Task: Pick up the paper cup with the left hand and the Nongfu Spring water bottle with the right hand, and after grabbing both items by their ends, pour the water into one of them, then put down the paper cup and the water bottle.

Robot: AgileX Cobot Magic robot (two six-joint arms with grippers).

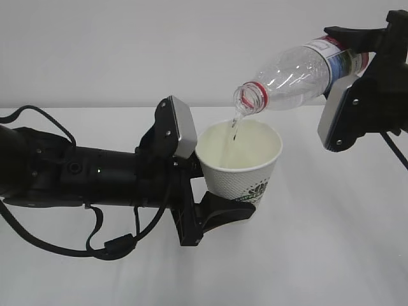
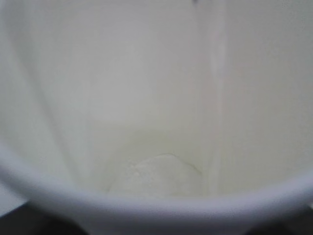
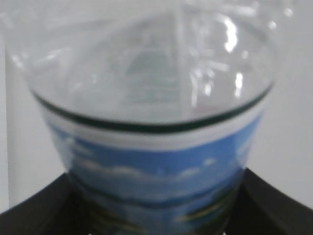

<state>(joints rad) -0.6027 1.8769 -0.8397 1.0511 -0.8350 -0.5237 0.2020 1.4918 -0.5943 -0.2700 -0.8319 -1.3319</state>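
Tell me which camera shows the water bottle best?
The exterior view: the whole tilted Nongfu Spring water bottle shows, its mouth over the paper cup, water streaming out. The right wrist view shows only its label and clear wall close up. The left wrist view misses it.

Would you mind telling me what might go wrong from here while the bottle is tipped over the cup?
1. The water falls in a thin stream just inside the paper cup near its rim; a small drift of the Nongfu Spring water bottle could spill it on the table.
2. The left claw grips the cup low down, so squeezing may buckle the soft wall.
3. The right claw holds the bottle at its base end; it might slip.
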